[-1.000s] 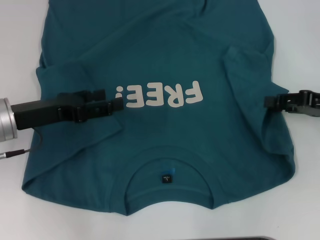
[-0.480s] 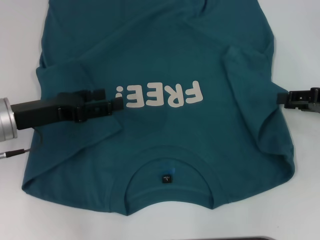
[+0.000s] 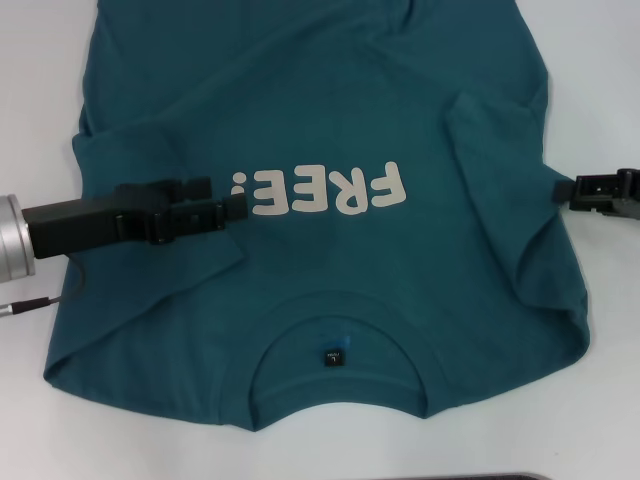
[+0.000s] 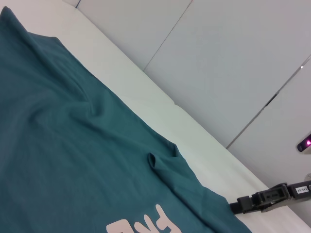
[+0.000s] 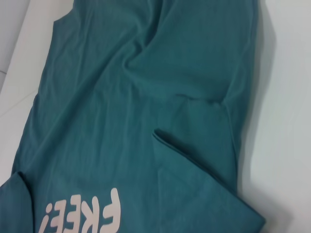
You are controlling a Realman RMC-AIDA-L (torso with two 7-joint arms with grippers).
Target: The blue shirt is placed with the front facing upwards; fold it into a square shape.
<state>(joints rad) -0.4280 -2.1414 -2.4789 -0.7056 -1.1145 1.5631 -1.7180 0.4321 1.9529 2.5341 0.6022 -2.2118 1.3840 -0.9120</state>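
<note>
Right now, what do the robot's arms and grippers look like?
The left arm is a black boxy piece on a shiny silver cylinder, with a thin dark cable trailing under it. Its left gripper is black, with long blocky fingers. The right gripper is black and blocky too, and in the left wrist view it carries a small white label.

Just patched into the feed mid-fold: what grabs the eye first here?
The blue shirt fills the table, front up, with both sleeves folded inward and pale FREE! lettering across the chest. The left pincer reaches over the folded left sleeve, its tip beside the exclamation mark. The right pincer sits at the shirt's right edge.
</note>
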